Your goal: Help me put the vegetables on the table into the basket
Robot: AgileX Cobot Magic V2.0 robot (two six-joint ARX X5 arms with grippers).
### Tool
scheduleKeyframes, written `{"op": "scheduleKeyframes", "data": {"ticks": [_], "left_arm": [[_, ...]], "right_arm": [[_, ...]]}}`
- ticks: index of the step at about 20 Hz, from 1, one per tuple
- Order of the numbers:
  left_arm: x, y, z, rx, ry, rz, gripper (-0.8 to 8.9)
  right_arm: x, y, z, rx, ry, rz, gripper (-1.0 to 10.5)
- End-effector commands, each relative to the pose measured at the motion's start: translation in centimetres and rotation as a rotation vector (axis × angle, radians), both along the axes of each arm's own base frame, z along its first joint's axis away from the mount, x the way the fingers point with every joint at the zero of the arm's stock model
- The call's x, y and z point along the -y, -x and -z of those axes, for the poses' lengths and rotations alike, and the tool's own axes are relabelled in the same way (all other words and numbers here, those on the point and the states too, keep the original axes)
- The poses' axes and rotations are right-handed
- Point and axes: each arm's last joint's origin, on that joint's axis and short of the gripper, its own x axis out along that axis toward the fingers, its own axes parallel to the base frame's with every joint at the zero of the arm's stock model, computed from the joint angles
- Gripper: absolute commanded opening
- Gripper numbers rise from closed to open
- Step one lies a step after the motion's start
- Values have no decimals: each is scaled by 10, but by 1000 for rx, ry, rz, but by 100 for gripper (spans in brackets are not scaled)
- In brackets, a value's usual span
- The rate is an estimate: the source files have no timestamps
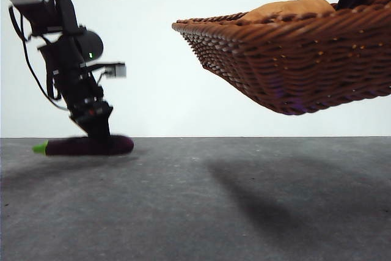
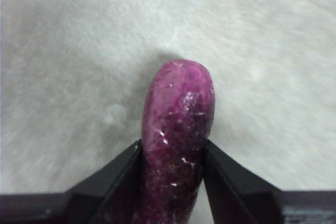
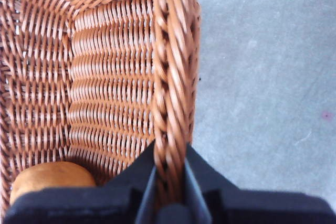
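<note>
While the right gripper (image 3: pixel 169 182) pinches the basket (image 1: pixel 293 59) rim aloft, the left gripper (image 2: pixel 172 156), squeezing the eggplant (image 2: pixel 177 129), could let it slip.

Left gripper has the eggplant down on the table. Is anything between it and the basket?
Nothing visible. The eggplant lies in the left gripper; bare table runs toward the basket, which the right gripper holds up by its rim.

Low level front camera across the table (image 1: pixel 195 200); two close downward wrist cameras, each sharing its claw's hold
</note>
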Motion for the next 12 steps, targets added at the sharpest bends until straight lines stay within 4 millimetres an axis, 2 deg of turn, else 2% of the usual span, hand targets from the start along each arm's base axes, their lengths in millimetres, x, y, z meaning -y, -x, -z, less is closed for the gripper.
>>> {"op": "scheduleKeyframes", "data": {"ticks": [1, 4, 6, 8, 10, 12], "left_arm": [[-2, 13, -46, 85, 79, -17, -5], [-3, 51, -116, 203, 138, 8, -5], [-1, 88, -161, 276, 159, 39, -5], [11, 132, -200, 338, 213, 130, -5], [30, 179, -224, 369, 224, 254, -5], [55, 219, -234, 365, 189, 376, -6]], "right_arm": [[0, 0, -4, 10, -18, -4, -12], [0, 1, 0, -14, -25, 1, -12], [-1, 2, 6, -43, -45, -9, -12], [-2, 3, 19, -88, -78, -11, -12], [-2, 6, 35, -137, -111, -31, -12], [-2, 10, 53, -188, -127, -42, -12]]}}
